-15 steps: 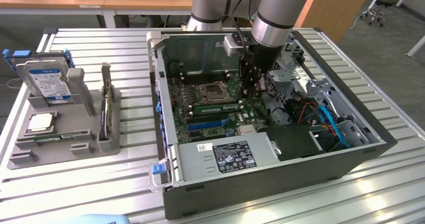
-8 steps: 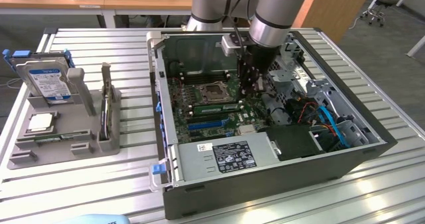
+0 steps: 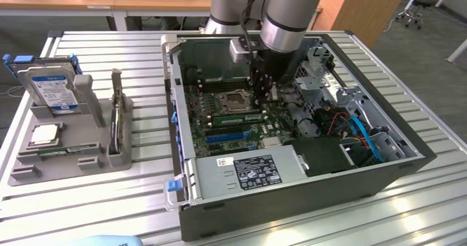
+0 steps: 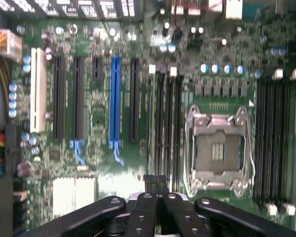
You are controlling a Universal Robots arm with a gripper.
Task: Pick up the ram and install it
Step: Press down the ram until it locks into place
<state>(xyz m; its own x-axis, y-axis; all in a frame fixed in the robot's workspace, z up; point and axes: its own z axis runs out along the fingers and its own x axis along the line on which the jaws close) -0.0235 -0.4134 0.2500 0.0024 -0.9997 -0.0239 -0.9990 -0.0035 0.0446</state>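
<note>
Inside the open computer case (image 3: 408, 164), a ram stick (image 3: 235, 116), long, green and narrow, sits in a slot just below the processor socket (image 3: 232, 99). My gripper (image 3: 267, 95) hangs over the motherboard near that stick's right end in the exterior view. In the wrist view the gripper (image 4: 155, 180) is shut, its black fingertips pressed together with nothing between them, above the dark memory slots (image 4: 165, 123) beside the socket (image 4: 217, 148). Whether the fingertips touch the stick I cannot tell. Another ram stick (image 3: 62, 150) lies in the grey holder (image 3: 98, 164).
The holder on the exterior view's left also carries a hard drive (image 3: 51, 87) with a blue label and a square silver processor (image 3: 45, 134). Cables (image 3: 361, 134), a drive cage (image 3: 321, 76) and the power supply (image 3: 252, 172) crowd the case. A blue expansion slot (image 4: 115, 103) lies nearby.
</note>
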